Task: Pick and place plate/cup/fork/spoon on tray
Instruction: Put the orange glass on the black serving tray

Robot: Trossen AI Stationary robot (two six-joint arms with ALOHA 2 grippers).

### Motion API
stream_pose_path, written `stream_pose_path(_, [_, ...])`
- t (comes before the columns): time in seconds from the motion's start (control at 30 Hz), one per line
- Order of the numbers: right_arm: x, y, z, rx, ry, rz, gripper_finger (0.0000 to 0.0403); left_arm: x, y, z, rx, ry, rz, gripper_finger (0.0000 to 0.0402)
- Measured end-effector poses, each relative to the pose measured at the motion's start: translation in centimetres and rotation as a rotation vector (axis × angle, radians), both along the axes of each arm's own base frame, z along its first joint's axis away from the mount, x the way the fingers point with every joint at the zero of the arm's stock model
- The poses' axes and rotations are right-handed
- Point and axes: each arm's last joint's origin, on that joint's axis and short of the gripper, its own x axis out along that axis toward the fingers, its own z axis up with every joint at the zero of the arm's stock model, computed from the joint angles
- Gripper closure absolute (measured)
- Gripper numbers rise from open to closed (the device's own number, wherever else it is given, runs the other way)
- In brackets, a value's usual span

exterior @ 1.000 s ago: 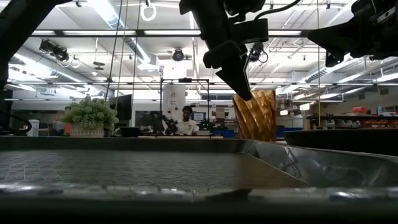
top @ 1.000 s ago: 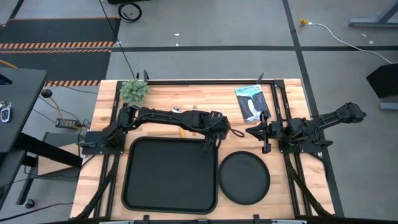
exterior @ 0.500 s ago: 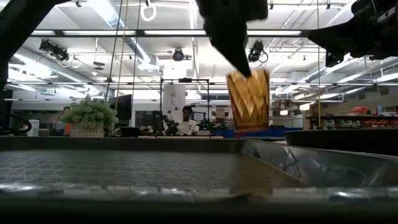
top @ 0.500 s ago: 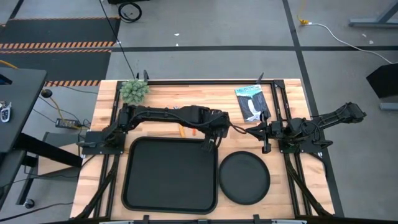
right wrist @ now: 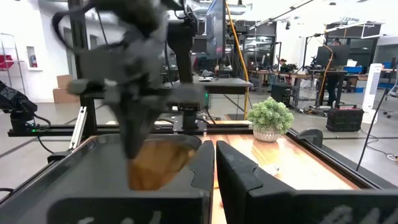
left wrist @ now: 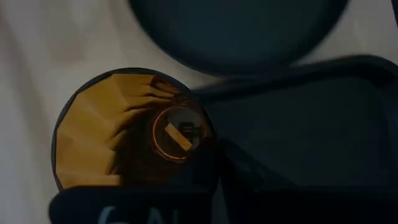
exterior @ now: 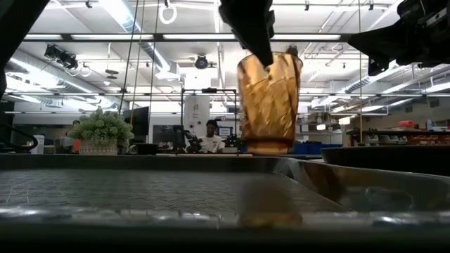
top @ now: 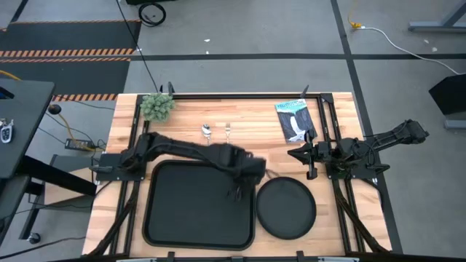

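Low view, left fingers (exterior: 256, 42) clamping amber cup (exterior: 268, 102) above tray (exterior: 140, 184), wooden table (top: 247, 116), right fingers (top: 297, 154) closed, workshop behind.

A pale wooden desk (top: 189, 109) stands on a grey concrete floor (top: 240, 29) crossed by dark lines. Striped black mats (top: 65, 42) lie beside it. Long ceiling lights (exterior: 119, 10) brighten the workshop behind.

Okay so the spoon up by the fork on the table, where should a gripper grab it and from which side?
Best guess: take the spoon from straight above, fingers closing across its handle. It lies flat on the bare wood with the fork alongside but apart, so a top-down pinch on the narrow handle should clear the fork. The handle's exact shape is too small to judge.
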Motion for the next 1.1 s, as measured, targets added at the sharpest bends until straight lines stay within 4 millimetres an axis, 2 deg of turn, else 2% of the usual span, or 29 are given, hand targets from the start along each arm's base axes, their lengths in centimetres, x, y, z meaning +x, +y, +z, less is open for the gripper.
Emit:
stream_pose_path(0.13, [0.0,0.0,0.0,0.000,0.000,0.000,0.0380,-0.6,-1.7,-1.2,0.017,0.040,0.011,0.0381])
stream_pose_path(0.23, [0.0,0.0,0.0,0.000,0.000,0.000,0.0380,-0.7,-1.7,-2.2,0.059,0.052,0.041,0.0378])
stream_pose_path(0.4, [0.0,0.0,0.0,0.000,0.000,0.000,0.0380,-0.5,-1.4,-2.3,0.119,0.032,0.087,0.0380])
stream_pose_path(0.77, [0.0,0.0,0.0,0.000,0.000,0.000,0.0380,-0.4,-1.5,-2.3,0.106,0.015,0.106,0.0364])
stream_pose_path(1.1, [0.0,0.0,0.0,0.000,0.000,0.000,0.0380,0.0,-1.5,-2.1,0.097,-0.028,0.107,0.0295])
